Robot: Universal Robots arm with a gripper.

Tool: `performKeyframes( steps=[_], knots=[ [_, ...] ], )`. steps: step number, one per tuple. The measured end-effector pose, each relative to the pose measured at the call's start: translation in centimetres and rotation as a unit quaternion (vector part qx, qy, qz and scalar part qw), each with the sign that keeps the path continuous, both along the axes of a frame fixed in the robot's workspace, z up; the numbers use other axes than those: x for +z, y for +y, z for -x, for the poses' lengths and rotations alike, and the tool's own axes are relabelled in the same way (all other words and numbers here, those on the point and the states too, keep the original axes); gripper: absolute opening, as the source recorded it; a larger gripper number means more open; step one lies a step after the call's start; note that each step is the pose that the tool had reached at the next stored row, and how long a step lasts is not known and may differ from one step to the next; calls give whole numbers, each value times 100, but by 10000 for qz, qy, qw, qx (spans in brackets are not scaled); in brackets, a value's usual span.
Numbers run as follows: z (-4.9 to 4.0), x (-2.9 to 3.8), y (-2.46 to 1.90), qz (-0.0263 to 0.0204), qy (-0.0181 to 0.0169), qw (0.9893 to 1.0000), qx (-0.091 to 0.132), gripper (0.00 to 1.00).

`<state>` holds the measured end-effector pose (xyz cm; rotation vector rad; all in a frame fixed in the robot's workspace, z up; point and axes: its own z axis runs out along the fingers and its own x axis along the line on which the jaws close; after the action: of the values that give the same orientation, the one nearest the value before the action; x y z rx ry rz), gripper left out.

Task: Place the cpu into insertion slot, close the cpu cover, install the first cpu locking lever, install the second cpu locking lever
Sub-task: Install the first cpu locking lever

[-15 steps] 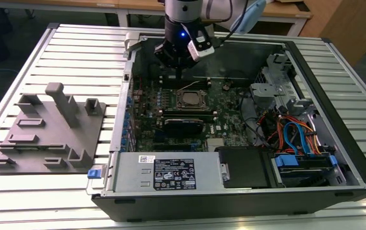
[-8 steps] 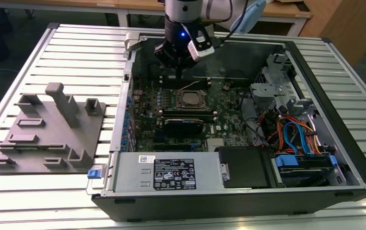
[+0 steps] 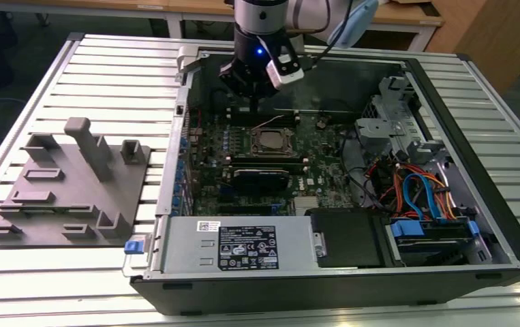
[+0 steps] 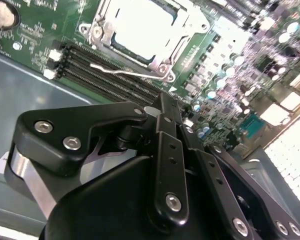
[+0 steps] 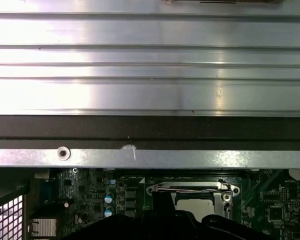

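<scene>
The cpu (image 4: 140,25) lies in the insertion slot (image 3: 273,142) on the green motherboard, its silver top showing through the cut-out of the cpu cover (image 4: 190,25), which lies flat over it. A thin metal locking lever (image 4: 125,72) juts out from the socket's side over the long memory slots; it appears as a pale wire in the exterior view (image 3: 265,123) and in the first wrist view (image 5: 190,189). My gripper (image 3: 255,107) hangs just behind the socket, a little above the board, fingers together (image 4: 162,102) and holding nothing.
The open computer case (image 3: 441,88) lies on a slatted metal table. A grey fixture plate (image 3: 69,197) with upright posts stands at the exterior view's left. Power supply (image 3: 237,248), drive cage (image 3: 392,122) and coloured cables (image 3: 419,191) crowd the case around the board.
</scene>
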<state>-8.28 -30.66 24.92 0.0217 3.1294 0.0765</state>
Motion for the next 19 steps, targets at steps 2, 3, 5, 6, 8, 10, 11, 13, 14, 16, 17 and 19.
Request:
performKeyframes(
  steps=[2,3,5,6,8,10,11,13,14,16,17,19],
  knots=[
    [-1,-20,-7,-63,0,10000,-3,10],
    [-1,-34,-7,-72,-1,10000,-6,10],
    [-3,-58,-8,-85,-1,10000,-10,10],
    [-6,-72,-8,-86,-1,10000,-10,10],
    [-20,-97,-8,-87,0,10000,-11,10],
    [-55,-111,-8,-90,0,10000,-12,10],
    [-72,-115,-8,-95,-1,10000,-11,10],
    [-112,-122,-8,-100,1,9999,-11,10],
    [-120,-125,-8,-101,0,9999,-10,10],
    [-120,-126,-8,-101,0,9999,-11,10],
    [-120,-128,-8,-105,0,9999,-11,10],
    [-120,-128,-8,-109,0,9999,-11,10]
  ],
)
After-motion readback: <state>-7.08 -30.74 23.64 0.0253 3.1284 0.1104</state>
